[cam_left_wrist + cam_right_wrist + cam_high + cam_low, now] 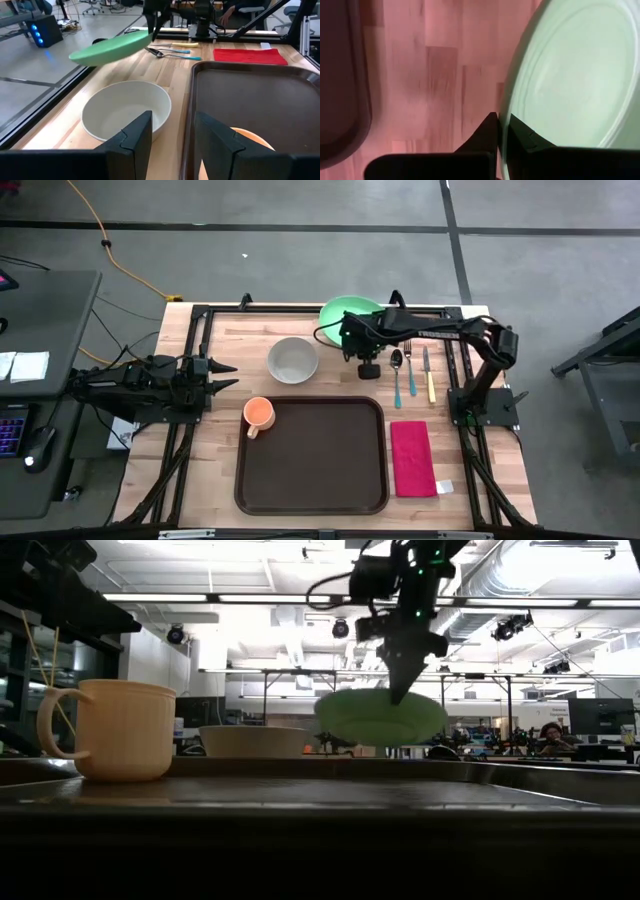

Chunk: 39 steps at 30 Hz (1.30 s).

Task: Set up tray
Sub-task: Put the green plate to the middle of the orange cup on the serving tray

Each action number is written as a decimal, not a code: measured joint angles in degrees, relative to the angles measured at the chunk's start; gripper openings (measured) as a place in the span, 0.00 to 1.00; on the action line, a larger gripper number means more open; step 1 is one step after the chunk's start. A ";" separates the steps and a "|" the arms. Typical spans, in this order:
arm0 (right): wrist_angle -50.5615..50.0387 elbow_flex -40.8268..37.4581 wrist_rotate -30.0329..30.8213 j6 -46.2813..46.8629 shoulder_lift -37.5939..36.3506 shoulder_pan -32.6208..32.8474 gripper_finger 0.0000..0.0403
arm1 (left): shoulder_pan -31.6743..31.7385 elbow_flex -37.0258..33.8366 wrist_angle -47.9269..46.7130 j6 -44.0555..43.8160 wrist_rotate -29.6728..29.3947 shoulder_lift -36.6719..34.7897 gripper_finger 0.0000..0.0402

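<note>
Above the far side of the wooden surface [225, 480], the right gripper [502, 131] pinches the round pale-green plate [381, 718] by its rim between its jaws, carrying it clear of the surface, presumably toward the dark brown rectangular plastic tray [312, 456] at the near middle, while the left gripper [172, 135] waits with jaws spread beside the orange mug [258, 414].

The tray [312, 455] is lying flat on the desk [225, 345], a large dark brown rectangular plastic piece with rounded corners and a raised rim. It is sitting toward the near middle of the desk, its long sides running across. Its inner surface is showing bare but for the orange mug, with a faint sheen. In the left wrist view its rim [192, 95] is rising as a smooth lip just beside the light wood.
</note>
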 joint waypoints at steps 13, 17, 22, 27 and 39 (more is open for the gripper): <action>-1.72 0.02 3.94 1.06 -4.89 1.18 0.00 | 0.02 0.00 0.69 -0.45 0.00 0.00 0.45; -1.72 0.02 4.12 1.00 -4.89 1.20 0.00 | 0.02 -0.02 0.69 -0.49 0.00 -0.01 0.45; -1.92 0.02 4.82 0.83 -4.89 1.20 0.00 | 0.01 -0.02 0.69 -0.49 0.00 0.00 0.45; -1.91 0.02 4.99 0.80 -4.89 1.17 0.00 | 0.02 0.00 0.69 -0.49 0.00 0.00 0.45; -1.90 0.02 5.50 -0.70 -4.89 1.77 0.00 | 0.02 -0.02 0.65 -0.52 -0.10 -0.01 0.45</action>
